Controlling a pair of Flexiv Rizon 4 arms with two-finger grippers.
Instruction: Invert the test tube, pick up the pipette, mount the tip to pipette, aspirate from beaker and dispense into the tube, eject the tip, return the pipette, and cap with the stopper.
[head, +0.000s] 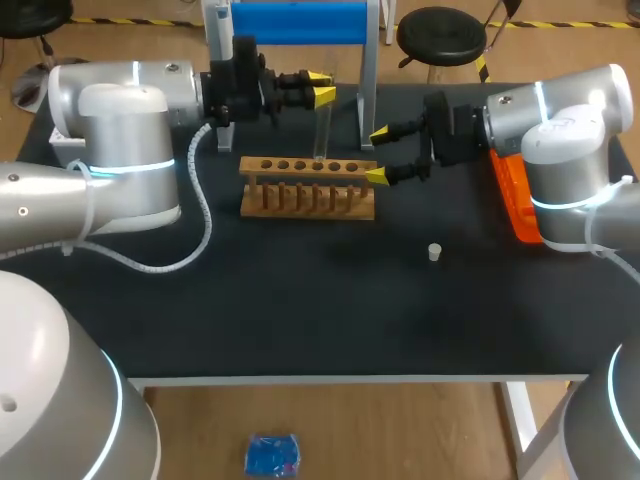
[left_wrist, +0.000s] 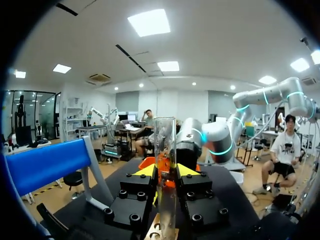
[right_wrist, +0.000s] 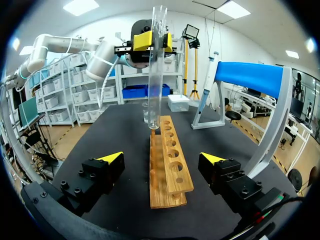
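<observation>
L jaws are shut tight on the test tube (left_wrist: 165, 150), w/ one of the L tips (left_wrist: 145, 170) on each side of the glass, near its top. The tube is clear glass and stands straight up (open end on top). Its round bottom end is down at the wooden rack (head: 308, 188). I can't tell which hole it is in.

R jaws are wide open and hold nothing. The R tips (right_wrist: 112, 157) sit far apart. In the right wrist view the rack lies btwn them and a bit lower. In the head view the R jaws are just beside the rack's end.

Ahead of the R jaws, past the tube, a small glass beaker (right_wrist: 146, 112) sits on the desk (head: 300, 320). I can't tell what is in it. Also ahead of the R jaws, off to one side, the pipette (right_wrist: 206, 87) is at the blue stand (right_wrist: 250, 72).

A little white stopper (head: 434, 252) sits on the desk near the R jaws but apart from them. The orange tip box (head: 512, 195) is behind the R jaws, next to the R arm (head: 570, 130).
</observation>
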